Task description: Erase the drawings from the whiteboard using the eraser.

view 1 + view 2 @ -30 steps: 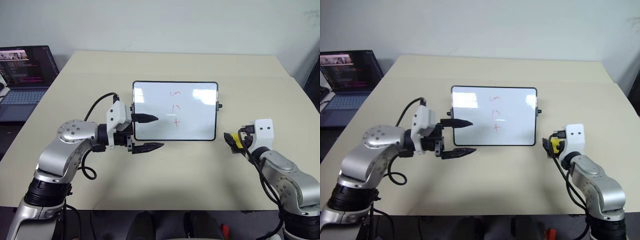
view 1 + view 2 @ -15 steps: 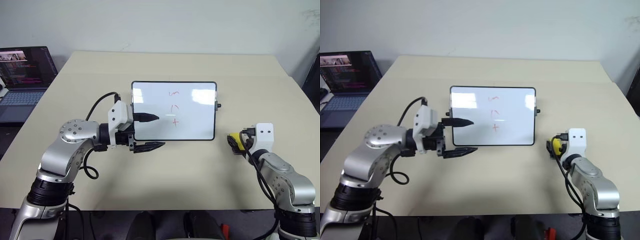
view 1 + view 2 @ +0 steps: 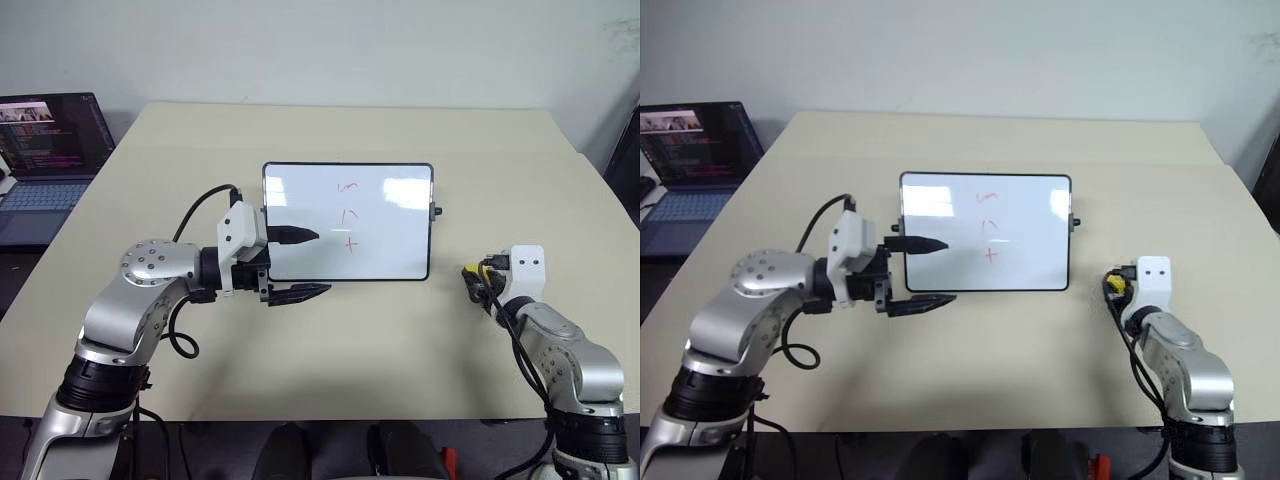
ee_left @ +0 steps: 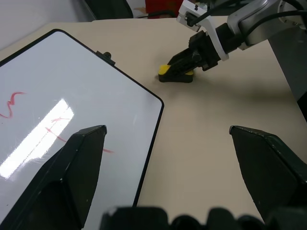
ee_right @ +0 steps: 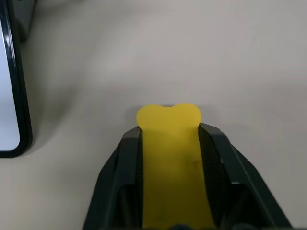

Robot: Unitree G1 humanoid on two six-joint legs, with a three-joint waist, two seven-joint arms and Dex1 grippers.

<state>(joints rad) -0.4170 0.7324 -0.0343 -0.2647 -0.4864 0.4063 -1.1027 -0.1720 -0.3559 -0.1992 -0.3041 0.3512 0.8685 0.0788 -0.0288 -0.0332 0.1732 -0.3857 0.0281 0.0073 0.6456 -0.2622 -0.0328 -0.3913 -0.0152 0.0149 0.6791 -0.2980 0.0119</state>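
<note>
The whiteboard [image 3: 385, 200] stands in the middle of the table, its black frame around a glossy white face. Red drawings [image 3: 349, 215], a squiggle, a dash and a plus, run down its centre. The yellow eraser [image 5: 169, 143] rests on the table to the right of the board, and my right gripper [image 4: 192, 64] is shut on its two long sides. My left gripper [image 3: 300, 265] stands open at the board's lower left corner, one finger over the white face, the other over the table, nothing between them.
An open laptop [image 3: 45, 150] sits on a lower surface beyond the table's left edge. The table's [image 3: 350, 340] near edge runs just past both arms. A black knob [image 3: 437, 212] sticks out of the board's right side.
My right gripper sank a little onto the table and closed on the eraser. The left arm and the board stayed where they were.
</note>
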